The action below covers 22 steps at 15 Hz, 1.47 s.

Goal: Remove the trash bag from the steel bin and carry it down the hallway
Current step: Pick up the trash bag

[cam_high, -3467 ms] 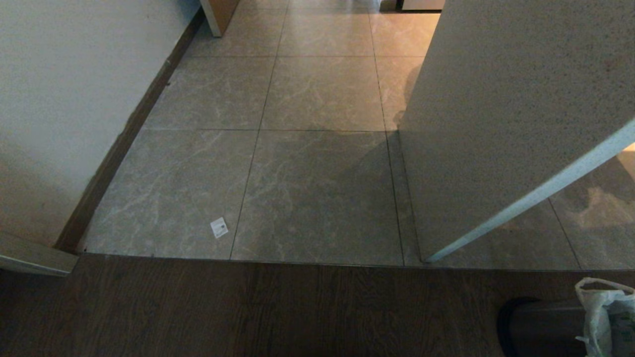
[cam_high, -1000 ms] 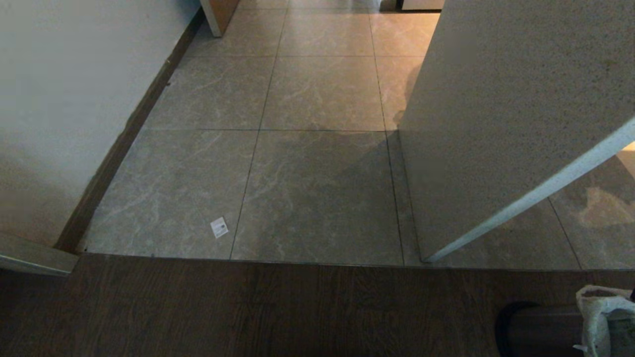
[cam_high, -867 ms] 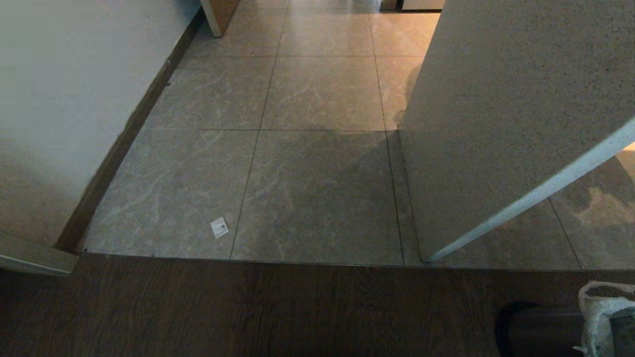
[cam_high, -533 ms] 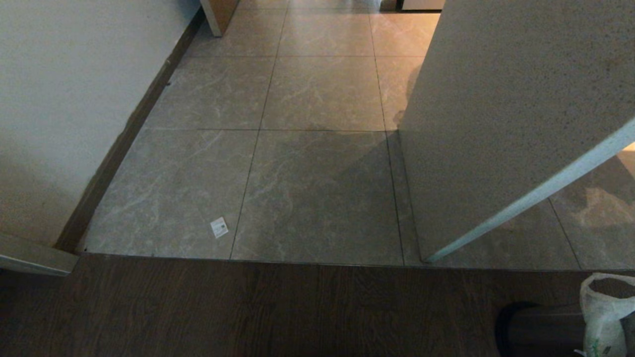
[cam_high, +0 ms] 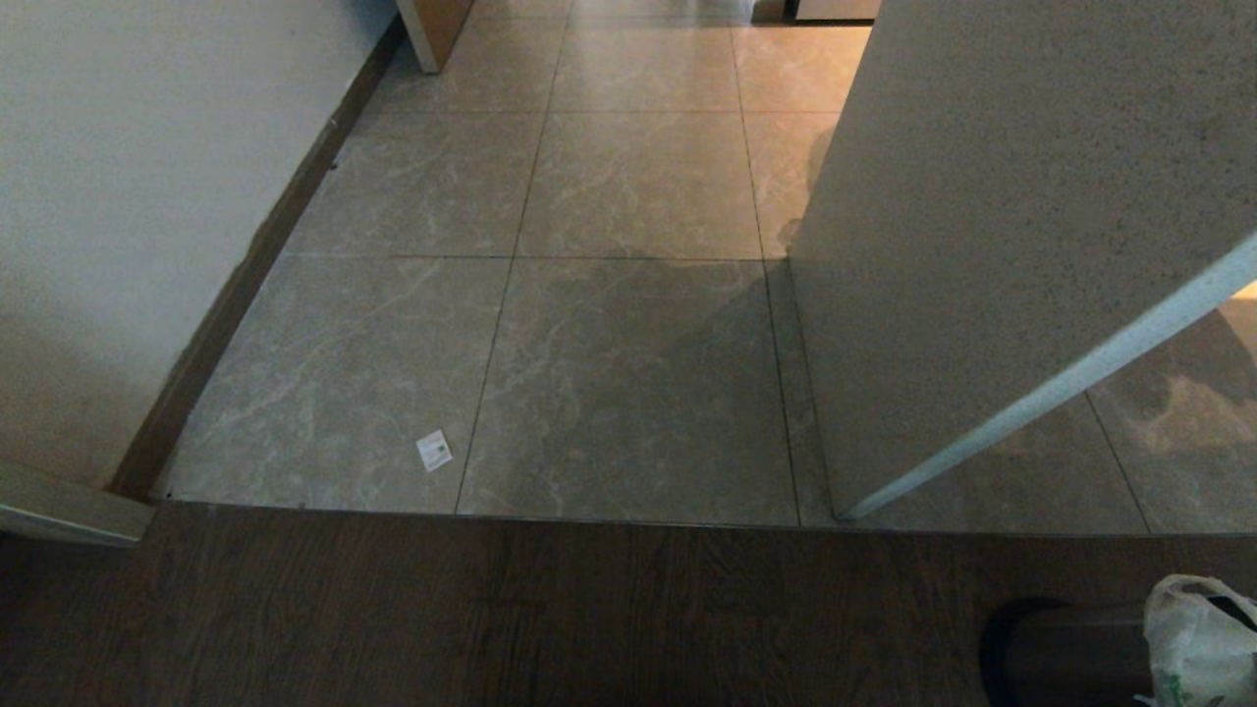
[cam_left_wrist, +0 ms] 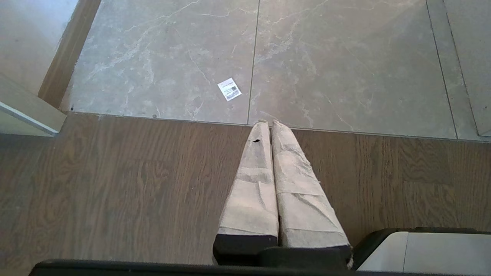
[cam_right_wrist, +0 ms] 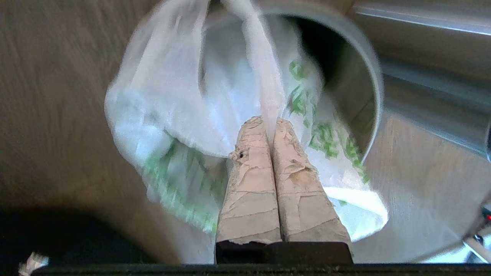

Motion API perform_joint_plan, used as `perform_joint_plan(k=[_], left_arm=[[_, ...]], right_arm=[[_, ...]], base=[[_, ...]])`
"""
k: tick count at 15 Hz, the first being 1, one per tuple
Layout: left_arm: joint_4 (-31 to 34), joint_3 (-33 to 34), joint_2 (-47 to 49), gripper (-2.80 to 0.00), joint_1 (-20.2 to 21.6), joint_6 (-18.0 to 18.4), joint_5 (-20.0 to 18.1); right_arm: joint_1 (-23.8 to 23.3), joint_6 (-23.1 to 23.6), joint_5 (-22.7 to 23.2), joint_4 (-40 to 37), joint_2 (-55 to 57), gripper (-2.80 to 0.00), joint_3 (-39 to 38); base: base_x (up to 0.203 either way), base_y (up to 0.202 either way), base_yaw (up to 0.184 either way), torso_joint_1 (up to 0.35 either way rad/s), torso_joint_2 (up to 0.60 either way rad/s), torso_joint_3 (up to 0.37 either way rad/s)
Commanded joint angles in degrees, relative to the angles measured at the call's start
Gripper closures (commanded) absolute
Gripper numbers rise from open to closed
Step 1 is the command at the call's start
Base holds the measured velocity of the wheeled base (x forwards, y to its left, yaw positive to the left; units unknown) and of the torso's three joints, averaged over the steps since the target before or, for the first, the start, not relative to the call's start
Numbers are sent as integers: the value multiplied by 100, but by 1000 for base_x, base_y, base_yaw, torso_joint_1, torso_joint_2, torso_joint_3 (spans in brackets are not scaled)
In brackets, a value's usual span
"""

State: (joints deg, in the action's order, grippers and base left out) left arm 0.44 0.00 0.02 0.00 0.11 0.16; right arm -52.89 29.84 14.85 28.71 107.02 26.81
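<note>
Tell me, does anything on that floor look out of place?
Only a small white scrap lying loose on the grey tiles near the wooden floor's edge. Otherwise the right gripper pinches the trash bag above the steel bin.

Head high; wrists low, floorward

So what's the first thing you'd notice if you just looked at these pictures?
The white trash bag, pinched by the right gripper over the steel bin, at the lower right corner of the head view. Then the small white scrap lying alone on the grey hallway tiles.
</note>
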Motion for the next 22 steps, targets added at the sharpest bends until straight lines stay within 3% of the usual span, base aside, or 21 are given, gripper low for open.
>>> perform_joint_plan(k=[1,5,10,14,17,22], left_arm=[[0,0,-2,0,0,2,2],[0,0,-2,0,0,-2,2],[0,0,-2,0,0,-2,2],[0,0,-2,0,0,-2,2],[0,0,-2,0,0,6,2],[0,0,-2,0,0,3,2]], right_arm=[[-8,261,2,-234,-428,0,-294],[-46,523,-1,-1003,-1413,0,-317],[-46,1292,3,-1839,-2494,0,-691],[-28,1304,57,-2701,-2764,0,-844],[-51,1310,37,-2495,-2214,0,-806],[-253,1298,-199,-788,-673,0,-504]], base=[[0,0,0,0,0,0],[0,0,0,0,0,0],[0,0,0,0,0,0],[0,0,0,0,0,0],[0,0,0,0,0,0],[0,0,0,0,0,0]])
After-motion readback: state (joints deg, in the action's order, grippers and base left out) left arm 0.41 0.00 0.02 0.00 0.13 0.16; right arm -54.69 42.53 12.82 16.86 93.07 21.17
